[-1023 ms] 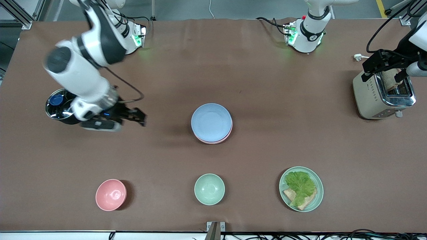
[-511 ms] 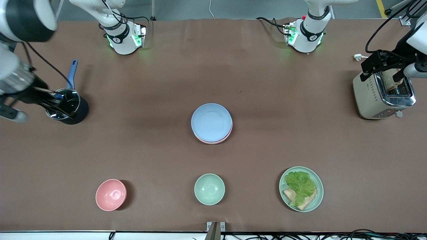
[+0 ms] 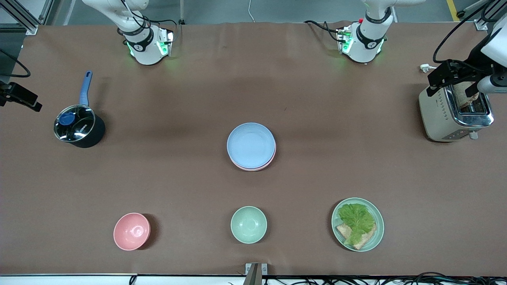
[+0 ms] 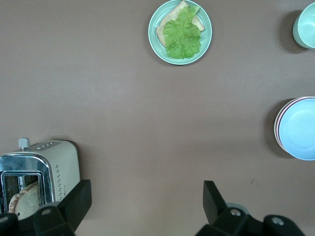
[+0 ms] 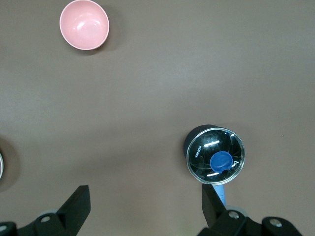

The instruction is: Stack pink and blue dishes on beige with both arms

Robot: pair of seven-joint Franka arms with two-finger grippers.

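Note:
The light blue plate (image 3: 251, 145) lies on top of a stack at the middle of the table. Under it the pale pink plate (image 3: 266, 164) shows only as a rim. The beige plate is hidden under them. The left wrist view catches the blue plate (image 4: 300, 130) at its edge. My left gripper (image 3: 455, 77) hangs open and empty over the toaster at the left arm's end; in its own view the left gripper (image 4: 146, 194) has bare table between its fingers. My right gripper (image 3: 21, 98) is at the table's edge at the right arm's end, open and empty (image 5: 145, 196).
A lidded saucepan with a blue handle (image 3: 79, 126) stands toward the right arm's end. A pink bowl (image 3: 132, 231), a mint bowl (image 3: 248, 224) and a mint plate (image 3: 378, 235) with lettuce and bread sit nearest the front camera. A toaster (image 3: 443, 118) holds toast.
The right arm has swung away from beside the saucepan, out to the table's edge at its own end. The left arm and the plates have not moved.

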